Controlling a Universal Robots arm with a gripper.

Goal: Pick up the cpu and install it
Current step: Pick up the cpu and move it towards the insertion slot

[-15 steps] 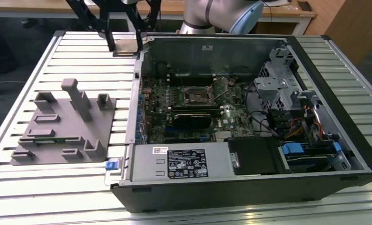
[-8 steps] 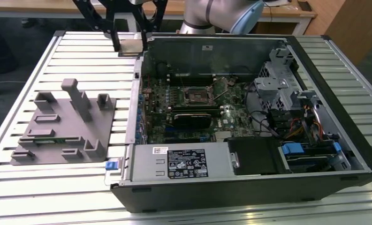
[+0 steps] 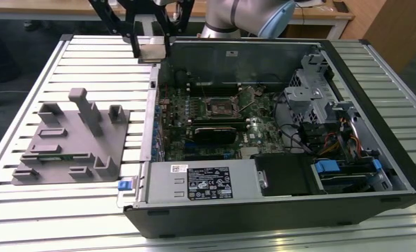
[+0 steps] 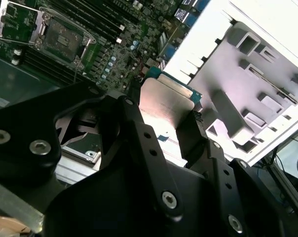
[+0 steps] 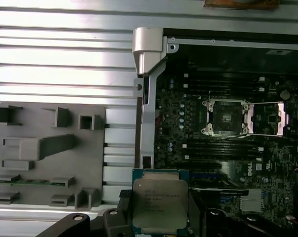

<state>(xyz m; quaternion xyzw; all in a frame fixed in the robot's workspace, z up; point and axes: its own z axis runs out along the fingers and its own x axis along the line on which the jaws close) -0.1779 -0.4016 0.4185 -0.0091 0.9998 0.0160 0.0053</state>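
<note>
Gripper [image 5: 160, 213] pinching cpu [image 5: 159, 200] over case wall [image 5: 143, 113]; socket [image 5: 227, 117] uncovered, holder [image 5: 45, 153] nearby.

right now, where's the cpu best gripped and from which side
By two opposite thin edges, coming in from either side, as the gripper holds the cpu now. It is a flat, thin square, so edge contact likely keeps its metal top free.

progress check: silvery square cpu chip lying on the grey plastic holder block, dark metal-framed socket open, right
No: the silvery square cpu chip is held in the gripper's jaws, off the grey plastic holder block (first wrist view). The dark metal-framed socket is open.
</note>
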